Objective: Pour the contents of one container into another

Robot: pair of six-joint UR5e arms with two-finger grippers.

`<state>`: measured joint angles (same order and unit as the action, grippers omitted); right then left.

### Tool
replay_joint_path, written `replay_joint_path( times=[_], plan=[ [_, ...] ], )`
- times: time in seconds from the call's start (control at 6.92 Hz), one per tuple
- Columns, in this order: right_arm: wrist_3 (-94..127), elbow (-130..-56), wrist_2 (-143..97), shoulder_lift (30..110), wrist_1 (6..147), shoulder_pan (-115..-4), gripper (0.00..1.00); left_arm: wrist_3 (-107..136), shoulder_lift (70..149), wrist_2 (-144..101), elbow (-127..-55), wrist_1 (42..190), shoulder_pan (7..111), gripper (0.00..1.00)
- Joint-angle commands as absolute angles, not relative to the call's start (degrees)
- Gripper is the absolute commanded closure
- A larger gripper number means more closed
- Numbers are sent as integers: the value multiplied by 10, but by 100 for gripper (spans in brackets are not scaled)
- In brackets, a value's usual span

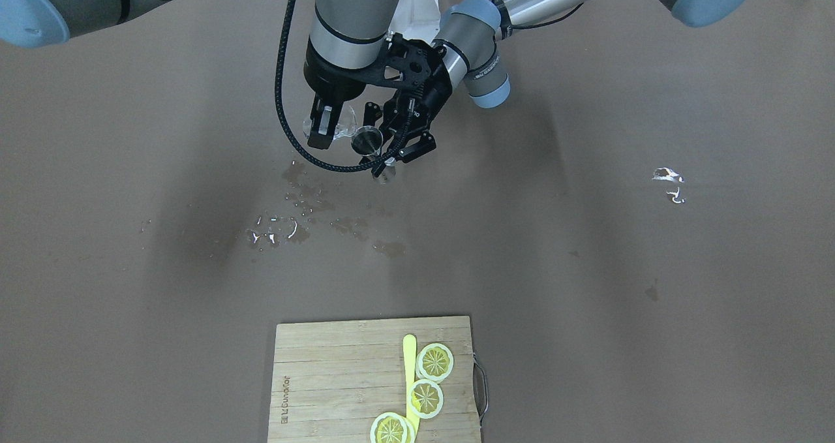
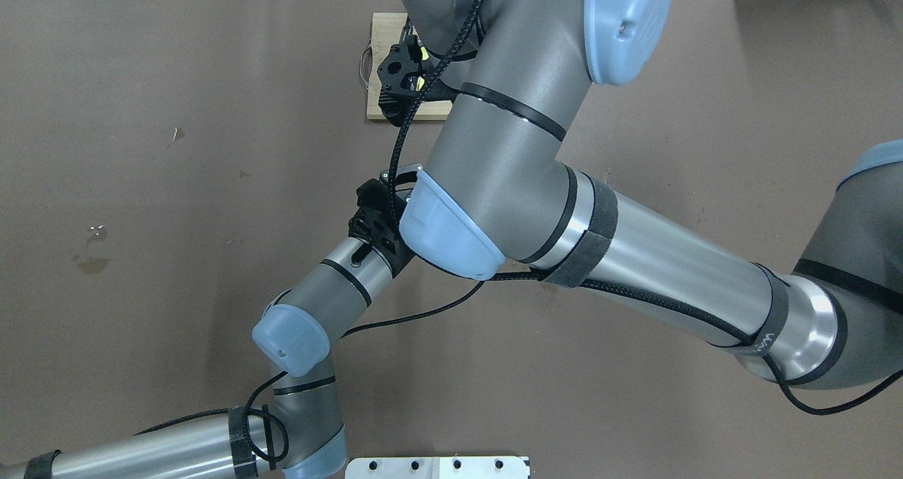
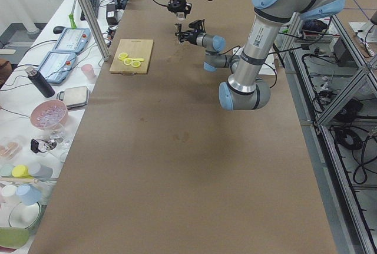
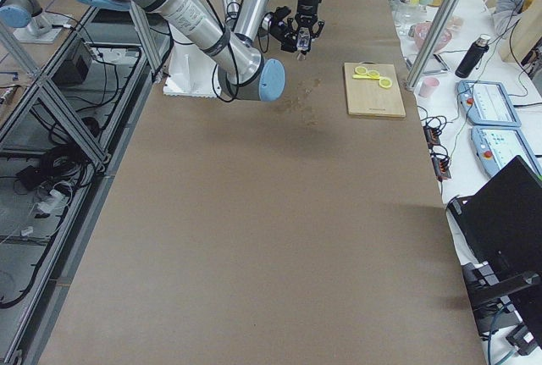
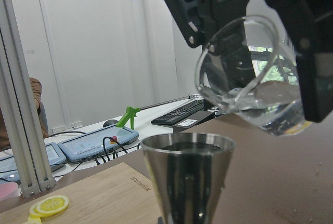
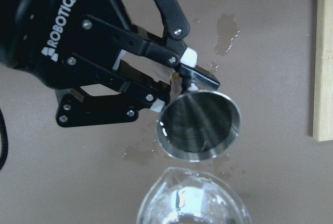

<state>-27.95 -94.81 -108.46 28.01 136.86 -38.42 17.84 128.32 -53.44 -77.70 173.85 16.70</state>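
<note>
Right pincer (image 1: 331, 128): clenched on a tilted glass beaker (image 5: 244, 83) holding water, just above the steel cup (image 5: 187, 174).
Left pincer (image 6: 177, 81): clamped on the upright cup's stem.
Counter (image 1: 587, 267): brown, with wet patches (image 1: 306, 214); a cutting board (image 1: 326, 378) with lemon slices (image 1: 435, 362) lies well apart.
Room: a keyboard (image 5: 182, 112) on a side desk.

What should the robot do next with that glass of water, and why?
Probably tip the glass beaker a little further. Its lip hangs over the metal cup, yet the water pools at the beaker's low end, short of the lip, and no stream shows.
</note>
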Motion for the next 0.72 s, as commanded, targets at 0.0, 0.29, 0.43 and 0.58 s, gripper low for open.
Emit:
replay_joint_path(
  times=[0.0, 0.29, 0.43, 0.58],
  plan=[
    [-279, -939, -1085, 268, 1403, -385, 100, 178, 1283, -534, -777, 1738, 167, 100],
    [-279, -931, -1085, 263, 1416, -387, 100, 178, 1283, -534, -777, 1739, 167, 100],
    [-279, -911, -1085, 251, 1416, -387, 100, 178, 1283, -534, -777, 1739, 167, 100],
    [-279, -898, -1085, 240, 1415, -387, 100, 178, 1283, -534, -777, 1739, 167, 100]
  ],
)
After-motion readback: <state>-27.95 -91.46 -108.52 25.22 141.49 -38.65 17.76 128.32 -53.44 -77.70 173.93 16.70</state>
